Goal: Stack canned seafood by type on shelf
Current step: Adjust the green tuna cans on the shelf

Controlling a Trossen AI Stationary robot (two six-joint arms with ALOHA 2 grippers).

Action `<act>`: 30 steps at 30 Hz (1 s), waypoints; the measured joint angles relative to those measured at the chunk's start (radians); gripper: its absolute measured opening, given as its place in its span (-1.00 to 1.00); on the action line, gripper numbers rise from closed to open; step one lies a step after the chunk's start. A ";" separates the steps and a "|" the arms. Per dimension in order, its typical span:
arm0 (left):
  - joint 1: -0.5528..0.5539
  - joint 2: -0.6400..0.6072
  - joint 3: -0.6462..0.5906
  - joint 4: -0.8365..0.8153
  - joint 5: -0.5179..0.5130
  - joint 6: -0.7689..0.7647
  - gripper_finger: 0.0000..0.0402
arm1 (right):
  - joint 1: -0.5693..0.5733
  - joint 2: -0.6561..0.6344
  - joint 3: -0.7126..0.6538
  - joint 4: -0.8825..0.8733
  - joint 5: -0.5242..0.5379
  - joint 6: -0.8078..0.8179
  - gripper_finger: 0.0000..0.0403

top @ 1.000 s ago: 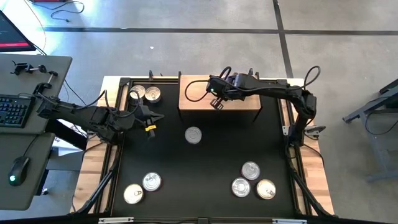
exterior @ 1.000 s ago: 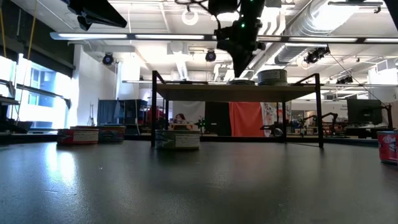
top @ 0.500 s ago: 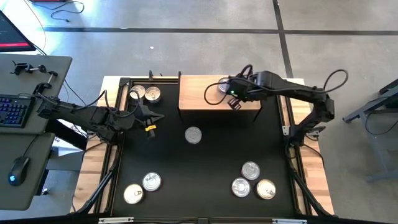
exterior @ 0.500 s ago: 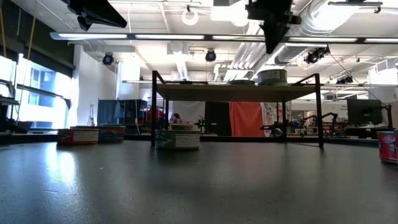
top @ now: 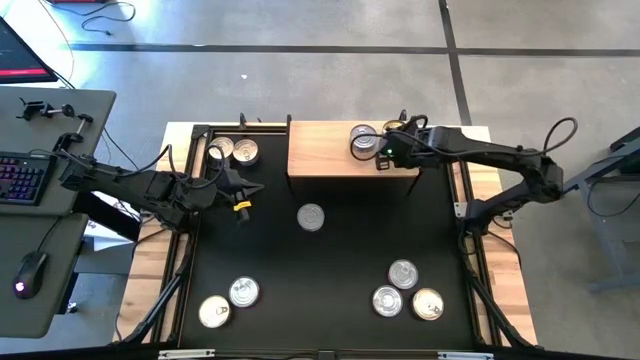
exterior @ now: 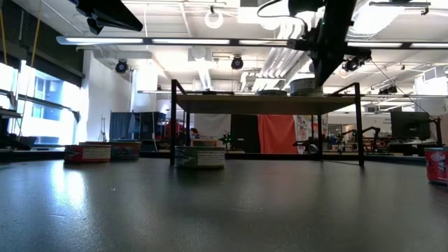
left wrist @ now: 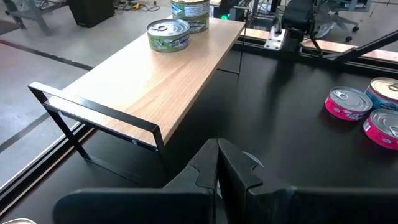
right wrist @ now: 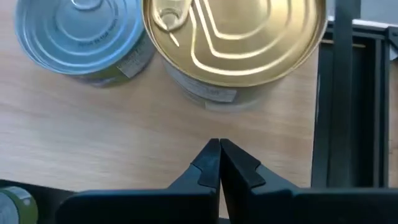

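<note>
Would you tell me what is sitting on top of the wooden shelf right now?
Near one end of the shelf stand a single silver-lidded can and, beside it, a gold-lidded stack. The right gripper hovers shut above them, covering part of the stack from overhead.

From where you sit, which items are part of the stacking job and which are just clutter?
Job:
- light-brown wooden shelf
- silver-lidded tin and gold-lidded stack on it
- loose round tins: centre, back left, front left, front right

Clutter:
- black keyboard
- black mouse, both on the grey side desk
</note>
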 joint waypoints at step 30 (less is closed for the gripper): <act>0.002 0.000 0.000 0.000 -0.026 0.026 -1.00 | -0.125 0.031 -0.037 0.125 -0.003 -0.060 -1.00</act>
